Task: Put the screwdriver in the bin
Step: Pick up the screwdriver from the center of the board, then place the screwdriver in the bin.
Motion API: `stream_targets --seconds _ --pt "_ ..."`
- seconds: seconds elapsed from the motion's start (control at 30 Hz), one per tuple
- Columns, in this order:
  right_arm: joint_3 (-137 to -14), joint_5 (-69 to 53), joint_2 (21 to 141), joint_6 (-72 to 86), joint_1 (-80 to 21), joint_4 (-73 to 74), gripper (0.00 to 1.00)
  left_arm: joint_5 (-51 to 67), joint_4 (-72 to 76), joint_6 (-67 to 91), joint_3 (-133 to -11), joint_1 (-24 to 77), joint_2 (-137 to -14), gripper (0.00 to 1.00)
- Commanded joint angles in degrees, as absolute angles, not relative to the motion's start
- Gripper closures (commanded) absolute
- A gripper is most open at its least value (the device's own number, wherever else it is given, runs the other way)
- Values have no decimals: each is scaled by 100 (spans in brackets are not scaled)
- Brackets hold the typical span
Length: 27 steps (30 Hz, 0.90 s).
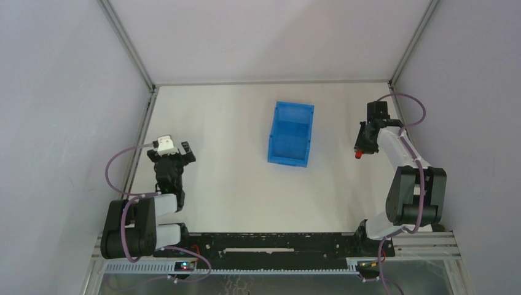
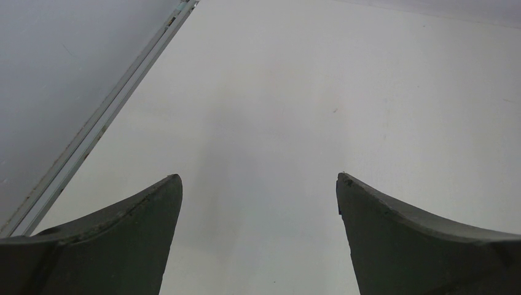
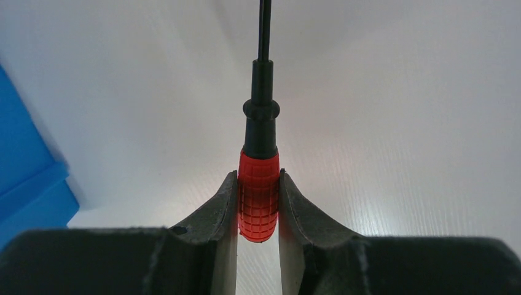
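The screwdriver [image 3: 258, 196] has a ribbed red handle and a thin black shaft that runs out past the top of the right wrist view. My right gripper [image 3: 258, 175] is shut on the red handle, both fingers pressed against its sides. From above, the red handle [image 1: 358, 155] shows at the tip of the right gripper [image 1: 362, 149], to the right of the blue bin [image 1: 291, 133]. The bin stands open-topped in the middle of the table; its corner [image 3: 27, 178] shows at the left of the right wrist view. My left gripper [image 1: 180, 150] is open over bare table at the left, holding nothing.
White table surface [image 1: 227, 184] with grey walls on three sides. A metal rail [image 2: 104, 117] runs along the left table edge beside the left gripper. The arm bases and a black rail [image 1: 270, 243] sit at the near edge.
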<state>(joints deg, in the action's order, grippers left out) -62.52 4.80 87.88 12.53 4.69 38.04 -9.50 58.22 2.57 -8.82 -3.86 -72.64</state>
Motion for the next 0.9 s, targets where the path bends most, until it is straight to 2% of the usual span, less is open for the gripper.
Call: stream_targets --seconds 0.0,0.27,0.43,0.87 --pt "-6539 434 8354 1342 365 4124 91 -1033 6029 167 -1101 -358 -7208 0" --pt "-7050 618 8031 1393 28 4556 90 -1034 6029 167 -1099 -358 -7203 0" --pt "-7529 707 7974 1396 -593 4724 89 -1028 6029 167 -1099 -349 -7207 0" --pt "-9479 1189 9041 1304 -2293 5291 89 -1036 6028 166 -1099 -359 -7203 0"
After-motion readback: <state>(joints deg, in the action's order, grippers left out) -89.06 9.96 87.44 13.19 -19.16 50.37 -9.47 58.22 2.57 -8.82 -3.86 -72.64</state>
